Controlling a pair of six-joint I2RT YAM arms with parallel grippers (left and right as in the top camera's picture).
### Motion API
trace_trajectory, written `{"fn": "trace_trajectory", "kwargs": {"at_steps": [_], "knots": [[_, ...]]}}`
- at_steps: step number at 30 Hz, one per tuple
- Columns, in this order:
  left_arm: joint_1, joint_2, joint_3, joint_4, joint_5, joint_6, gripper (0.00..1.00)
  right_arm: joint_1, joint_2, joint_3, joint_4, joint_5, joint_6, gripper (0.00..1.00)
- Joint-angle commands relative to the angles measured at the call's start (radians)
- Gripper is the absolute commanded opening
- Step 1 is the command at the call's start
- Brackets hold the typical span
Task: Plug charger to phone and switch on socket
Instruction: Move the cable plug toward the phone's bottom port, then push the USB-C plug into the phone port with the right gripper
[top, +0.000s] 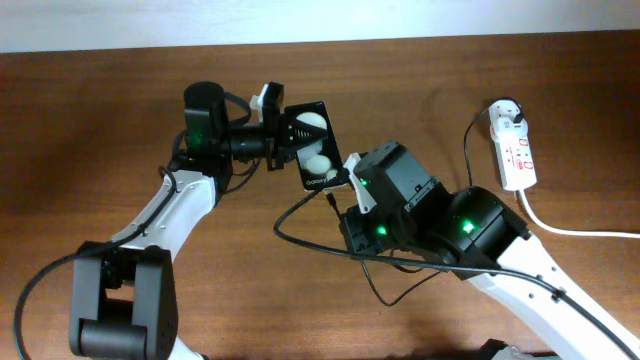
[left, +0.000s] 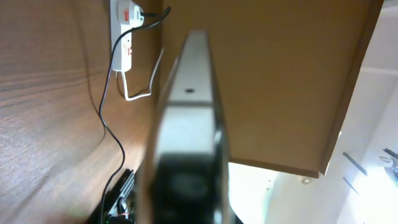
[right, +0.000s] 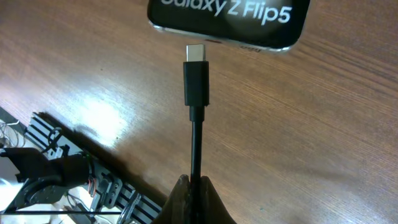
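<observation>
Both are closed: the left end effector (top: 287, 136) clamps the rigid, likely slippery phone (top: 318, 152), the right end effector (right: 191, 188) pinches the limp charger (right: 196, 144) sensibly near its stiff connector (right: 196, 84).

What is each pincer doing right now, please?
Left pincer: closed on the flat black rectangular smartphone.
Right pincer: closed on the thin black charger cable.

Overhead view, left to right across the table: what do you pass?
Left arm → phone → right arm → socket. The charger is left out: its cable spans too much of the middle to place.
</observation>
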Motion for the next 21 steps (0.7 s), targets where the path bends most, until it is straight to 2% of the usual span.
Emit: {"fn": "trace_trajectory", "kwargs": {"at_steps": [1, 9, 12, 15, 21], "knots": [[0.001, -0.002, 0.016, 0.009, 0.04, 0.023, 0.0, 0.005, 0.039, -0.005, 0.003, 0.007, -0.006, 0.04], [0.001, -0.002, 0.016, 0.01, 0.054, 0.024, 0.0, 0.005, 0.048, -0.004, 0.003, 0.002, 0.02, 0.04], [0.001, -0.002, 0.016, 0.009, 0.046, 0.076, 0.0, 0.005, 0.041, -0.004, 0.002, -0.031, 0.02, 0.04], [0.001, -0.002, 0.016, 0.009, 0.021, 0.08, 0.0, 0.005, 0.031, -0.004, -0.003, -0.044, 0.021, 0.04], [0.001, -0.002, 0.016, 0.009, 0.02, 0.08, 0.0, 0.005, 0.031, -0.004, -0.006, -0.021, 0.084, 0.04]]}}
